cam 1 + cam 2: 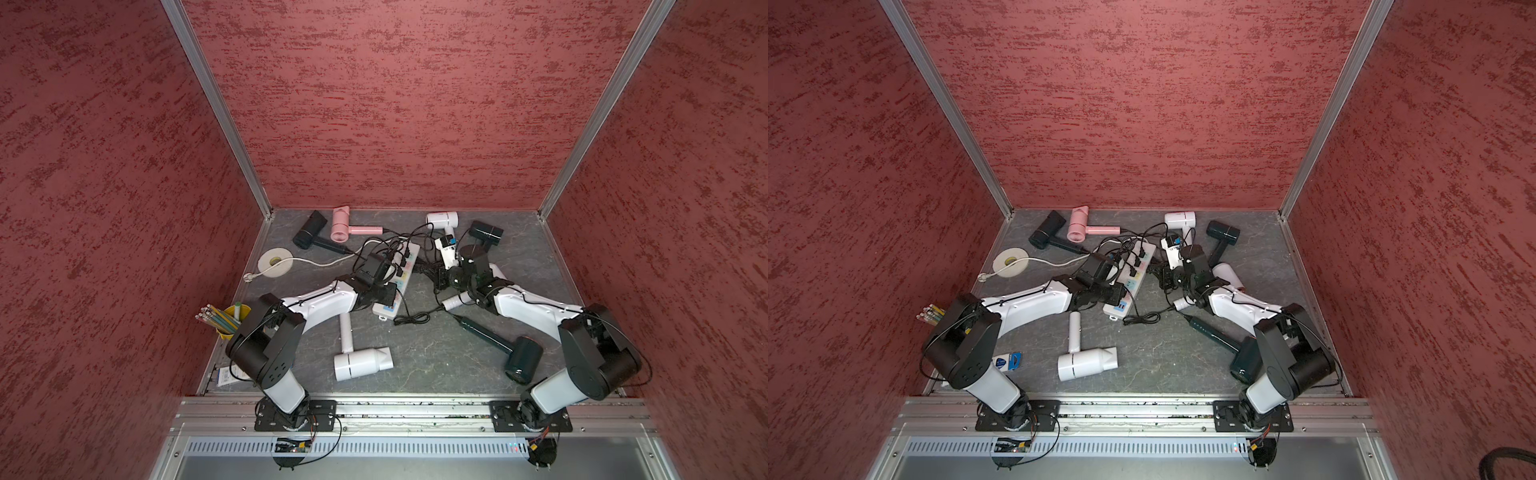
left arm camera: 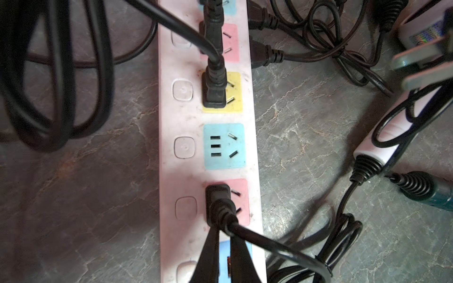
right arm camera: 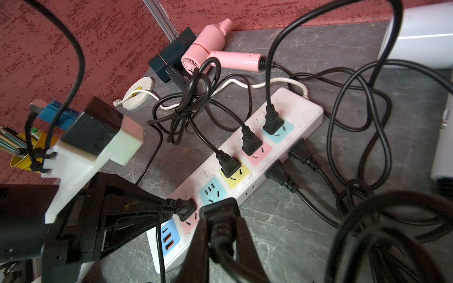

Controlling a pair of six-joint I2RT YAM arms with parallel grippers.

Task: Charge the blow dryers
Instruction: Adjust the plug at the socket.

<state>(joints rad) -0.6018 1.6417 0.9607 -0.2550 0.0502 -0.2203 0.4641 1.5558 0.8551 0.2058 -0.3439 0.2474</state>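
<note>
Dryer plugs [image 2: 214, 90] are seated in all top sockets but one blue socket [image 2: 224, 146]; the end plug [image 2: 217, 201] is pinched by the closed left gripper [image 2: 224, 235], the last plug [image 3: 215, 208] clamped in the right gripper [image 3: 220, 218].

Both top views look down from high; wrist views sit close behind left claw [image 2: 221, 231] and right claw [image 3: 219, 220], sharing the strip [image 3: 306, 107] ahead.
</note>
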